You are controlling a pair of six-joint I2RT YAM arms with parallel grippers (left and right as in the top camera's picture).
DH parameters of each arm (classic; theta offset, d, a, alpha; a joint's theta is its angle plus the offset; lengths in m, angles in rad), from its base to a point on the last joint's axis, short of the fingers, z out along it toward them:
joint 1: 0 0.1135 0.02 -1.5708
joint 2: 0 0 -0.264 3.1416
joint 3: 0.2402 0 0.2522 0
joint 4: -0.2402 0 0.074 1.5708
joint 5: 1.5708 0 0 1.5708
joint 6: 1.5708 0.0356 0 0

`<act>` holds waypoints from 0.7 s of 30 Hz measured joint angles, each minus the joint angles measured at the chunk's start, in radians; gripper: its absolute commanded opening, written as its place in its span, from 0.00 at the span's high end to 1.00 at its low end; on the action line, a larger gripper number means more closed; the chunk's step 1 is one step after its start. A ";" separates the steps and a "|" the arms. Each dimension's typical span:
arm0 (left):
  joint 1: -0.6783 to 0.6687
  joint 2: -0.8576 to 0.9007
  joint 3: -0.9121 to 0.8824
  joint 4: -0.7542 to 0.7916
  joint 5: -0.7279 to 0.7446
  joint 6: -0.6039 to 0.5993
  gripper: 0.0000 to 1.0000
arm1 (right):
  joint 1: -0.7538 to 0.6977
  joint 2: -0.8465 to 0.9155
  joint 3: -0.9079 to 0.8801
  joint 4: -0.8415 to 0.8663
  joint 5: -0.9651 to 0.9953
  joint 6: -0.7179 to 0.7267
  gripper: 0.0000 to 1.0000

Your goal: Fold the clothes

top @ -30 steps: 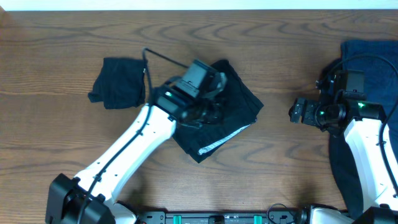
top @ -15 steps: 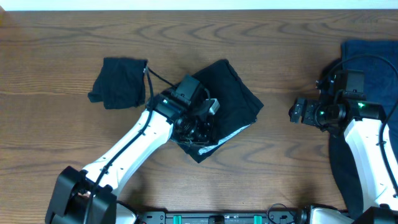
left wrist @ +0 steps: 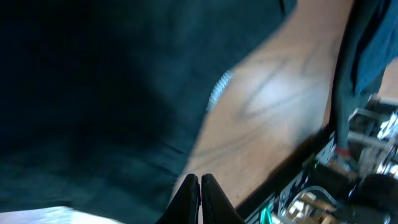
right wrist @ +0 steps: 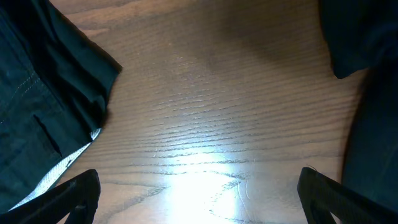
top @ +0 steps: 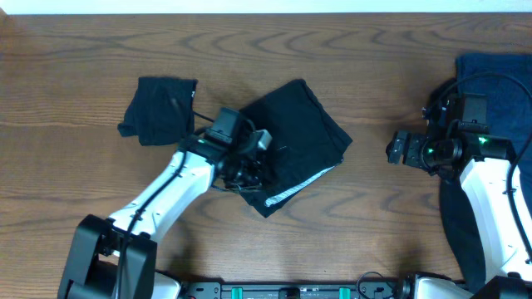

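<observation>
A folded black garment [top: 303, 133] lies at the table's middle, with a pale hem strip at its front edge. My left gripper [top: 249, 170] is shut with its fingers pressed together at the garment's front left edge. In the left wrist view the shut fingers [left wrist: 200, 186] hover low over the dark cloth [left wrist: 93, 81] next to bare wood. My right gripper [top: 397, 149] is open and empty over bare table right of the garment. In the right wrist view its fingers [right wrist: 199, 193] are spread wide, and the garment [right wrist: 43, 93] lies at the left.
A smaller folded black piece [top: 158, 108] lies at the back left. A dark blue cloth pile [top: 499, 83] lies at the right edge under my right arm, and it also shows in the right wrist view [right wrist: 367, 37]. The table [top: 366, 216] is brown wood.
My left arm has drawn back to the left and toward the front, from over the garment's middle to its front left edge. The right arm has not moved.
</observation>
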 measured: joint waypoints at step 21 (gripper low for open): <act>0.049 0.000 -0.115 0.086 0.003 0.026 0.94 | 0.000 0.000 0.000 0.000 0.000 0.000 0.01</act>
